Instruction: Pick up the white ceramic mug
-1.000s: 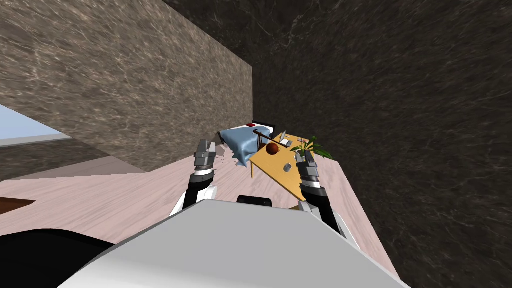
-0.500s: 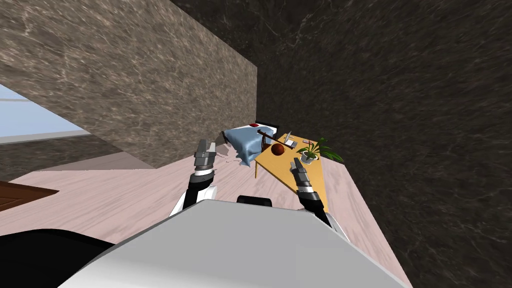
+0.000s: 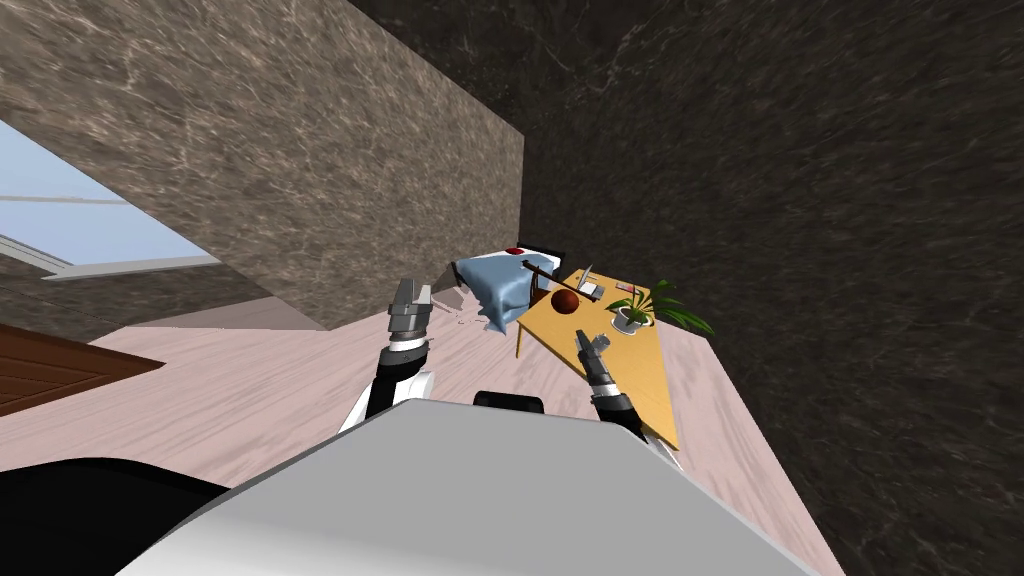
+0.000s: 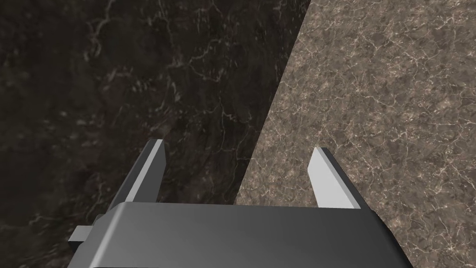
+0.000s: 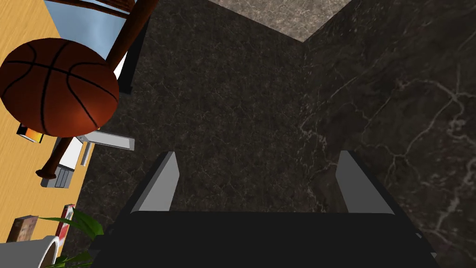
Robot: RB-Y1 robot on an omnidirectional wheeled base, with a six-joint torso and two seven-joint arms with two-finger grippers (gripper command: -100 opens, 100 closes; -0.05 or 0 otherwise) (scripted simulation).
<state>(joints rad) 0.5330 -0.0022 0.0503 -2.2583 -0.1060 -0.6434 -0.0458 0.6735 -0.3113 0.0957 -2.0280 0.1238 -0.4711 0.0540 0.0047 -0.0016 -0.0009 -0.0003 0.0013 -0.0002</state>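
My right gripper hangs open over the near part of the orange desk, with nothing between its fingers. The small pale mug stood on the desk at this spot in the earlier frames. The mug now shows just right of the fingertips. In the right wrist view the gripper faces a dark marbled wall, with the desk off to one side. My left gripper is raised over the floor, open and empty.
On the desk lie a basketball, a brown bat, a laptop and a potted plant. A bed with a blue blanket stands beyond the desk. Dark walls close the corner.
The whole head picture has shifted, so I have turned. My right arm has swung inward over the desk and is now just left of the mug. The left arm has kept its pose.
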